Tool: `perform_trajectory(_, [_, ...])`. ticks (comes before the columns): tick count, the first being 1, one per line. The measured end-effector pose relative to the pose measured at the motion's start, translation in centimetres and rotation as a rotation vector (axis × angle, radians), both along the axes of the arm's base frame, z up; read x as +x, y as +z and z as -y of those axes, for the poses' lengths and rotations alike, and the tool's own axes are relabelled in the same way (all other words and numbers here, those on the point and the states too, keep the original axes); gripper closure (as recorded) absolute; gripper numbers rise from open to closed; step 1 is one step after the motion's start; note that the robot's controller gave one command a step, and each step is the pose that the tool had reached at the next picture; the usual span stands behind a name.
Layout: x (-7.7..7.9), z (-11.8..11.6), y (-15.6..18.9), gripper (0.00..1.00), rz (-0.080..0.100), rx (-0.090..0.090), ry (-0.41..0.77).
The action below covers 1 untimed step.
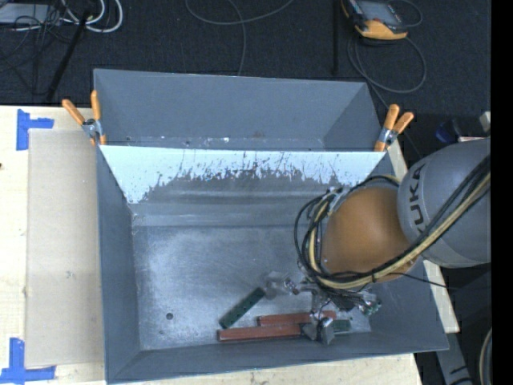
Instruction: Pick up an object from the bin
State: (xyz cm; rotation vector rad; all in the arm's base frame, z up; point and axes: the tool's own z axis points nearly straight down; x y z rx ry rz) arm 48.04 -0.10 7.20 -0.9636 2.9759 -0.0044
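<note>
Nearest up top, orange domed wrist cover (365, 231); below, claw (323, 330) low at right end of long flat reddish-brown bar (260, 328) lying along front wall of grey metal bin (116, 255). Cannot tell whether open or closed. Likely stiff, light, smooth: take across narrow width.

Counted inside one grey sheet-metal bin (176, 263): one dark green flat narrow strip (242, 307); two reddish-brown flat long bars (282, 320), the second and lower bar (256, 334) close alongside the first; one small green fragment (343, 326) at their right end, partly covered, kind not determinable, entered as a single item; nothing further tallied on the bin floor.
</note>
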Motion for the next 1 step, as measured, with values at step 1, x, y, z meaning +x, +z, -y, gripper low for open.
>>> perform_trajectory(1, [4.23, 3.04, -0.19, 0.00, -0.012, 0.002, -0.356])
